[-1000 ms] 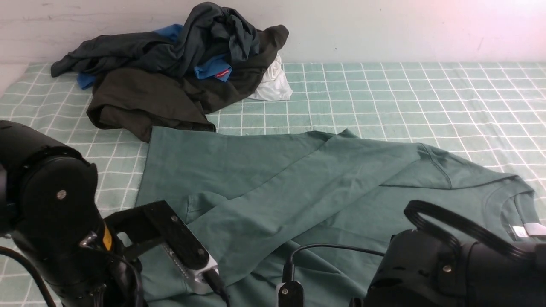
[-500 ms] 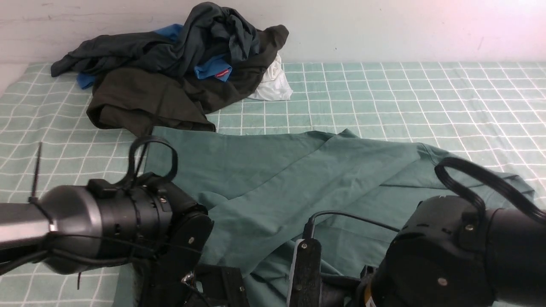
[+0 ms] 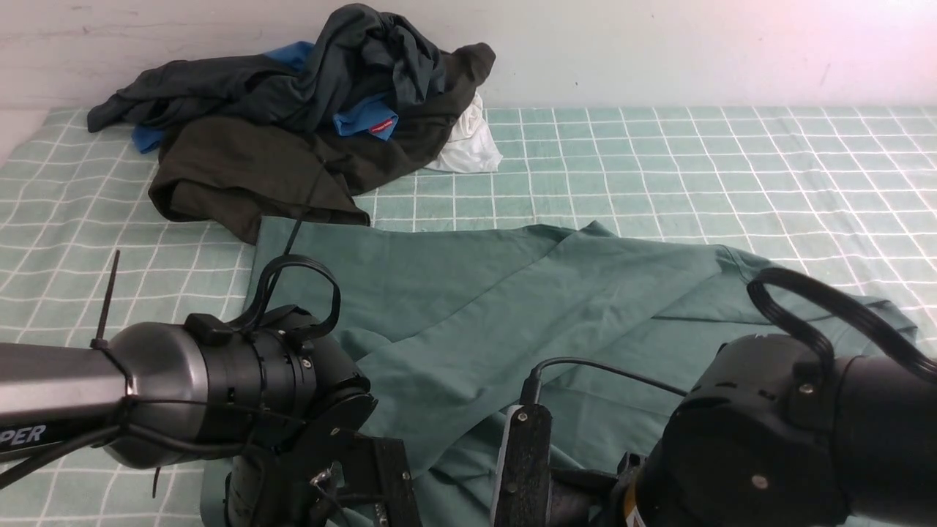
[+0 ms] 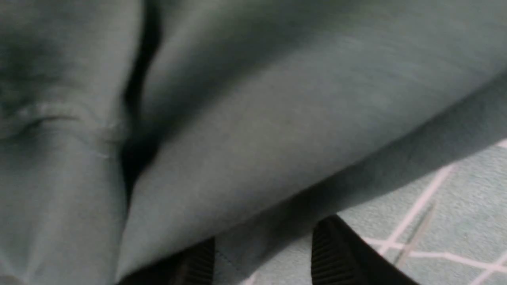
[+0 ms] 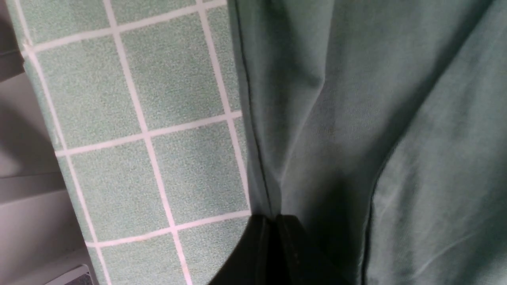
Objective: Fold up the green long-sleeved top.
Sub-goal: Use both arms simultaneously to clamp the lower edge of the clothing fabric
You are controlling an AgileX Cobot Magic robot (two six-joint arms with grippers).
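On checked cloth [image 3: 659, 161], rumpled green top [image 3: 512, 307]

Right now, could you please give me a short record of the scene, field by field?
top: spread on the checked cloth, one sleeve laid diagonally across the body
left claw: open, fingers either side of an edge of the top
right claw: shut on the top's hem
pile: dark, blue and white clothes heaped far left by the wall
fold: not yet finished
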